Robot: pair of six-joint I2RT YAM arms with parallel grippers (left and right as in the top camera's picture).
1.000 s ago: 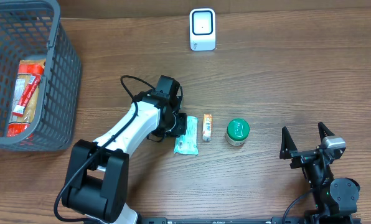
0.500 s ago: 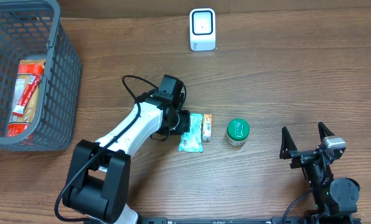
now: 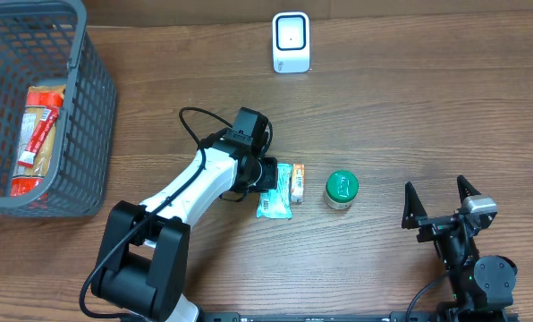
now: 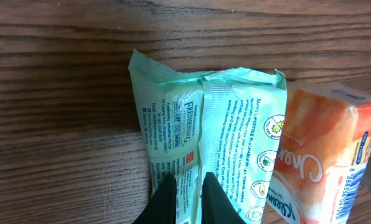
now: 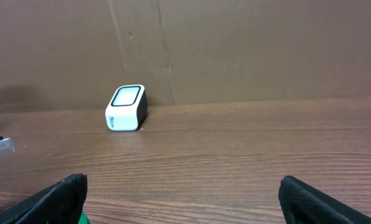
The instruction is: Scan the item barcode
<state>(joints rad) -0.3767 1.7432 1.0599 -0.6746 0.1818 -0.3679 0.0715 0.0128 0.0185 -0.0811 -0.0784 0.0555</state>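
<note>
Counting 1 mint-green wipes packet [image 3: 274, 204], 1 orange box [image 3: 297, 182], 1 green-lidded jar [image 3: 342, 189], 1 white scanner [image 3: 291, 42], 1 basket [image 3: 97, 107]. Packet is crinkled with small print, mid-table, touching the box on its right. Left gripper [image 4: 187, 186] is over its middle seam, jaws nearly closed. Right gripper [image 3: 438, 199] gapes wide, empty. 1 second ago packet sat apart from box.

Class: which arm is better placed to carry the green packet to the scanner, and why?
Left: the left fingers are right at the green packet; the right fingers stand open, empty, far from it.
</note>
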